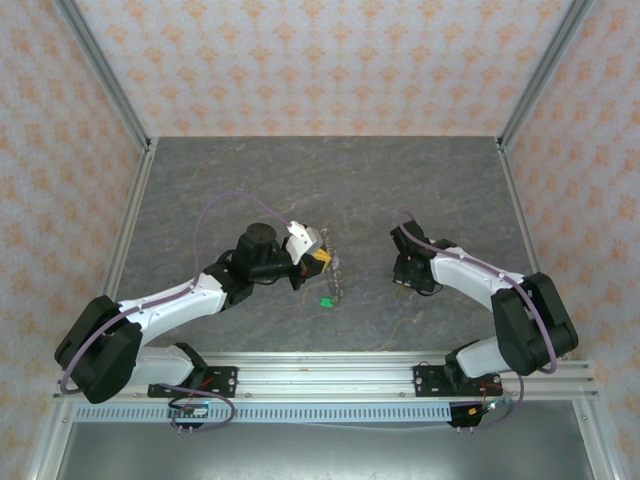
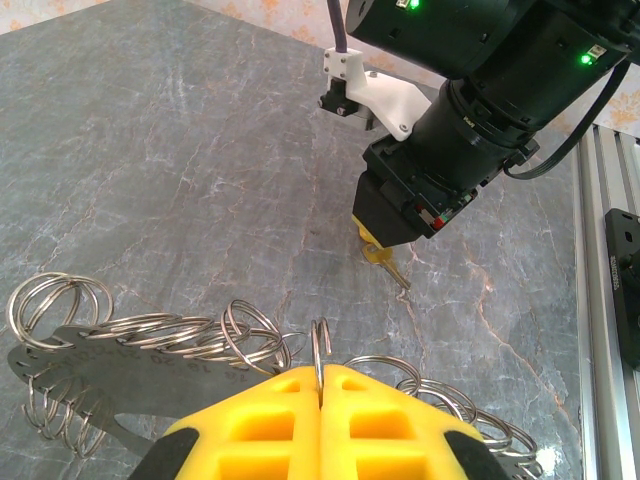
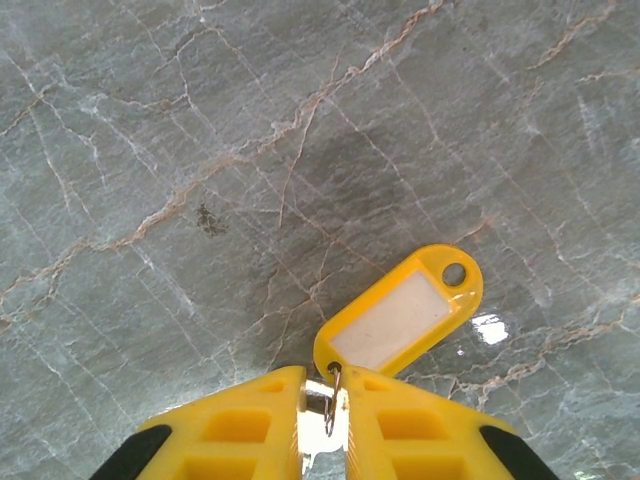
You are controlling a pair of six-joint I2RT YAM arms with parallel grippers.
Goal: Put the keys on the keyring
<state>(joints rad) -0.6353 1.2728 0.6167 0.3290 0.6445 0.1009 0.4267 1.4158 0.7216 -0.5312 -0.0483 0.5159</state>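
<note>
- My left pincer [image 2: 320, 372] is pressed together on one split ring of the keyring [image 1: 336, 272]. That ring stands upright, edge-on, in the seam between my two yellow fingers.
- The keyring is a row of silvery split rings threaded along a flat grey metal strip [image 2: 90, 365].
- From above, it lies near the middle of the table [image 1: 250, 180]. Its long axis runs roughly from 12 to 6 o'clock, with the near end leaning slightly toward 5.
- A small green tag [image 1: 325, 299] sits just beside the near end of that row, on its 9 o'clock side.
- In my left wrist view the strip stretches from 9 toward 4 o'clock under my fingers, and the loose rings fan out above and below it.
- My right pincer [image 3: 322, 385] is nearly together, clamped on the ring end of the key tag [image 3: 400, 310]. A small silvery piece and a thin wire loop sit between the fingers, and I cannot tell whether that piece is a key.
- The key tag is yellow with a white label window and lies flat on the table.
- In my right wrist view its long axis points away from my fingers toward 2 o'clock, with the punched hole at the far end.
- From above, my right pincer is at 3 o'clock of the keyring and well apart from it.
</note>
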